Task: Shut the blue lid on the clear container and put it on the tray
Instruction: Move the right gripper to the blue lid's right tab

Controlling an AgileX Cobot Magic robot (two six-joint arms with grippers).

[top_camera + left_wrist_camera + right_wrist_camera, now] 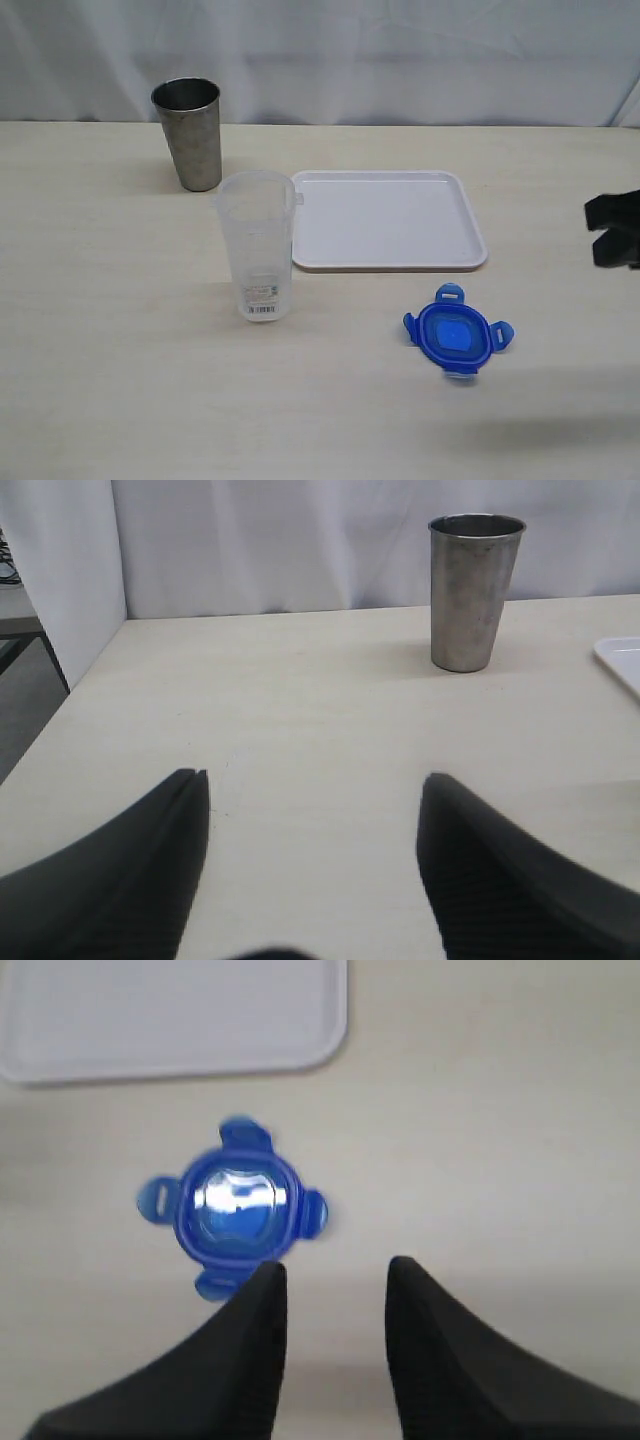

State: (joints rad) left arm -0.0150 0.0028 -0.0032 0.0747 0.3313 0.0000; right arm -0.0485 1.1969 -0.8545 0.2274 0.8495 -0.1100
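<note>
- The blue lid (458, 340) lies flat, top up, on the table (100, 380), just off the near long edge of the tray (385, 220), toward that edge's right end. It touches nothing else.
- We judge the lid light, thin and fairly stiff, with smooth plastic that may slip. Its four flaps stick outward and look hinged, so they would likely fold under a pinch. We would take it across the rim of its body, between two flaps, never by a flap.
- The clear container (257, 245) stands upright and open-mouthed just beside the tray's left edge, near its front-left corner. It is tall, narrow and empty, so we expect it to tip easily. Pressing the lid on will probably need a steadying hold on its wall.
- The right gripper (615, 230) hovers well off the tray's right side, jaws parted with nothing between them. Its wrist view shows the lid just ahead of the fingertips.
- The left gripper (315, 785) has its jaws spread wide and empty above bare table, well off the tray's left side.
- A grey metal tumbler (188, 133) stands beyond the tray's far-left corner, apart from the container.
</note>
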